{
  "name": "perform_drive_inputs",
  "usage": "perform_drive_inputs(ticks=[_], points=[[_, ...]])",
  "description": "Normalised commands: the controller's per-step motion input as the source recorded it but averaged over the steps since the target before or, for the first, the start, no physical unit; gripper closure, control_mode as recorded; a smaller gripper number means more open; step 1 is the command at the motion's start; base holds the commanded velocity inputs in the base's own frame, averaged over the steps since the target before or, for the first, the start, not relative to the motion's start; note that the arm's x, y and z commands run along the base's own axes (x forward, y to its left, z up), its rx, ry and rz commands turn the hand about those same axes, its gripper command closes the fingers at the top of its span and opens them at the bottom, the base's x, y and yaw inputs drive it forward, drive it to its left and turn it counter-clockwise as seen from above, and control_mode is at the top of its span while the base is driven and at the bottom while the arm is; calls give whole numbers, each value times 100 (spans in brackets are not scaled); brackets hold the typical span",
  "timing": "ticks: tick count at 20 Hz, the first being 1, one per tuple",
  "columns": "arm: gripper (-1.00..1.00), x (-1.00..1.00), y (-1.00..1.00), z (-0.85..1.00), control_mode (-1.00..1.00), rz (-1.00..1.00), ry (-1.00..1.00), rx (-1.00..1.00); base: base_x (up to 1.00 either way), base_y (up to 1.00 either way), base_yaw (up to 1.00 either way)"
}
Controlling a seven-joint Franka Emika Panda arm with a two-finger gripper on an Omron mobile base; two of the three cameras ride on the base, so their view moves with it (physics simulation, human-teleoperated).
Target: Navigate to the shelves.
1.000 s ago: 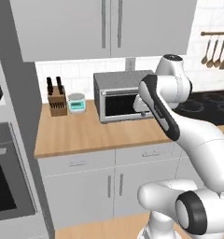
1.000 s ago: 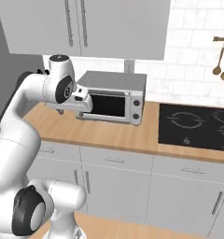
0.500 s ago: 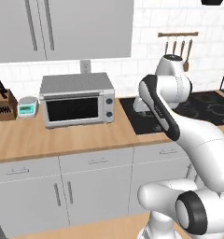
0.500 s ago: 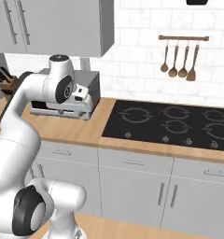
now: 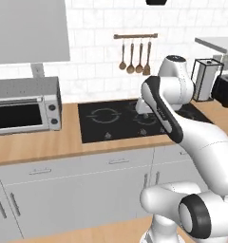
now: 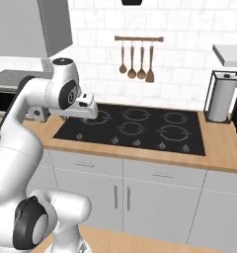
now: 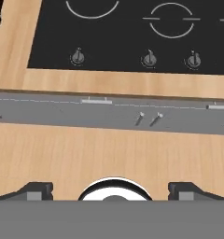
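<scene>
The end effector (image 7: 112, 189) points down with its two dark fingertips (image 7: 35, 190) set wide apart and nothing between them, hanging over the floor in front of the black cooktop (image 6: 135, 127) set in the wooden counter (image 5: 35, 144). Behind the cooktop, a wooden utensil rail (image 6: 138, 38) carries spoons and a spatula. The shelves (image 5: 215, 43) jut from the wall at upper right, above a paper towel holder (image 6: 220, 96). A toaster oven (image 5: 21, 105) sits far left.

The shelves (image 5: 219, 44) are cut off by the right picture edge above the paper towel holder (image 5: 204, 79). The toaster (image 5: 227, 90) beside that holder is likewise truncated. The microwave (image 5: 22, 105) is cropped at the left edge.
</scene>
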Motion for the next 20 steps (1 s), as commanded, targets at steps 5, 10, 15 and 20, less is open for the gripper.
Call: perform_drive_inputs(ticks=[5, 10, 15, 20], points=[[-100, 0, 0, 0, 100, 0, 0, 0, 0, -100, 0], [-100, 0, 0, 0, 100, 0, 0, 0, 3, -100, 1], [-100, 0, 0, 0, 100, 0, 0, 0, 13, -100, 6], [-100, 0, 0, 0, 100, 0, 0, 0, 17, -100, 6]])
